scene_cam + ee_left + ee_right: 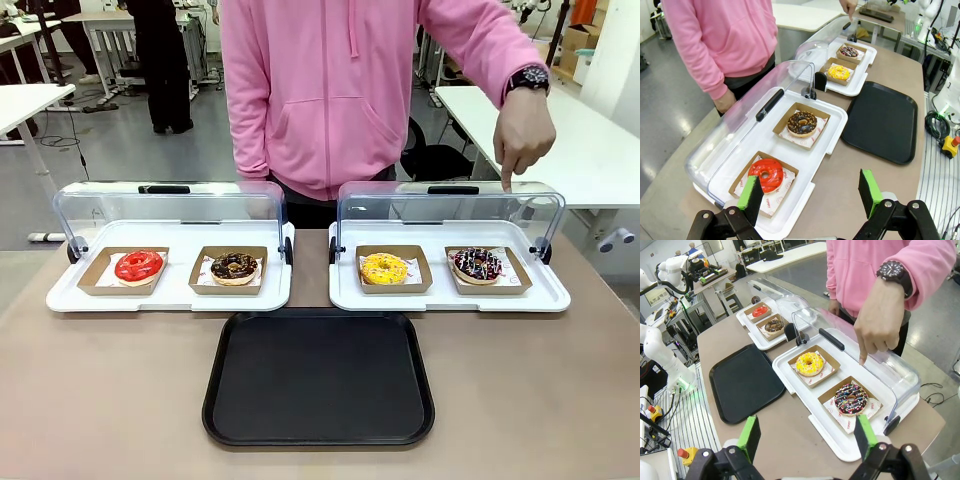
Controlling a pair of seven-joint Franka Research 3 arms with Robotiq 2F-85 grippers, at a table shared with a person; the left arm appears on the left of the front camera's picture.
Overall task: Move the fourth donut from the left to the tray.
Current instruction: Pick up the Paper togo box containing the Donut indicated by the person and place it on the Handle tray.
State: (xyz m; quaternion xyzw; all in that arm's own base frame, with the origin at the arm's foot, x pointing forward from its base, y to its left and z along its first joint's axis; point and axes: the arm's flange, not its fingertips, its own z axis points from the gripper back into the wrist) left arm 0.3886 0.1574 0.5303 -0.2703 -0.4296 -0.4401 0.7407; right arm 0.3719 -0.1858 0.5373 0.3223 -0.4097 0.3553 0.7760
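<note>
Your right gripper (806, 430) is wide open, empty. The fourth donut (850, 399) sits past the far-right corner of the tray (318, 378), person's hand (880, 325) pointing just over it. Reach in now & you may clip that finger, or poss. the raised lid (892, 372).

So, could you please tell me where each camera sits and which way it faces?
Front view: between the arms, looking across the table at the person; torso and pointing hand show.
Left wrist view: over the table's left end, looking along the row from the red donut; open left end effector below.
Right wrist view: over the right end, above the fourth donut; open right end effector below.
Shared: all show the black tray.
</note>
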